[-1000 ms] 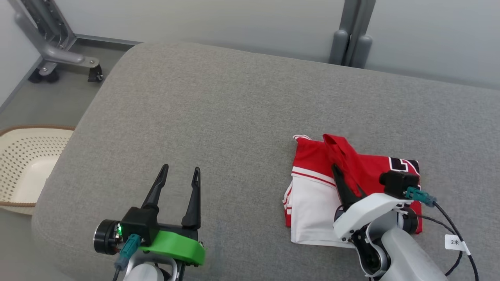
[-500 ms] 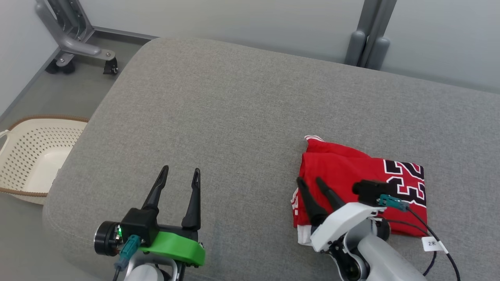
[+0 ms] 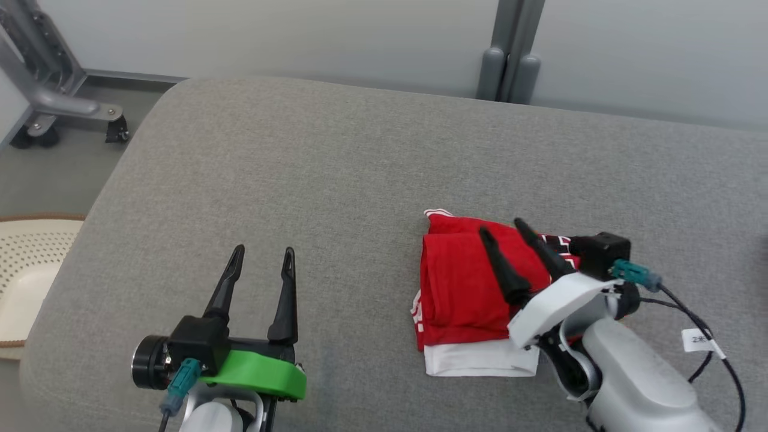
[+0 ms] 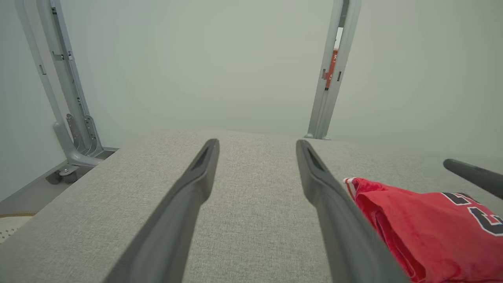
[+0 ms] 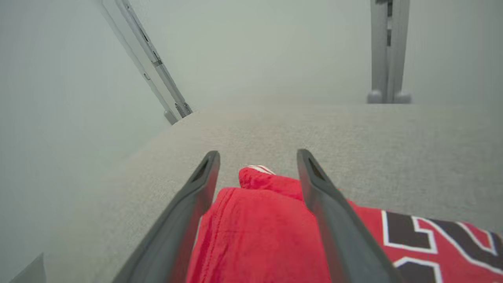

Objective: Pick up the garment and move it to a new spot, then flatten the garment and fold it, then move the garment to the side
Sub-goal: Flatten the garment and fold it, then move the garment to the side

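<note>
The garment (image 3: 462, 288) is a red jersey with black and white numbers and a white layer showing at its near edge, lying folded on the grey cushion (image 3: 336, 180) right of centre. My right gripper (image 3: 501, 227) is open above it, fingers spread and empty, and the red cloth (image 5: 255, 220) lies below and between them in the right wrist view. My left gripper (image 3: 263, 251) stands open and empty over bare cushion to the left, with the garment (image 4: 424, 228) to its right in the left wrist view.
A cream perforated basket (image 3: 27, 270) sits on the floor off the cushion's left edge. A grey wheeled metal frame (image 3: 54, 102) stands at the back left, and a grey post (image 3: 510, 54) rises behind the cushion against the pale wall.
My right gripper has opened and let go of the red flap, which now lies folded over the white part. The gripper then moved up over the garment. The head camera has shifted.
</note>
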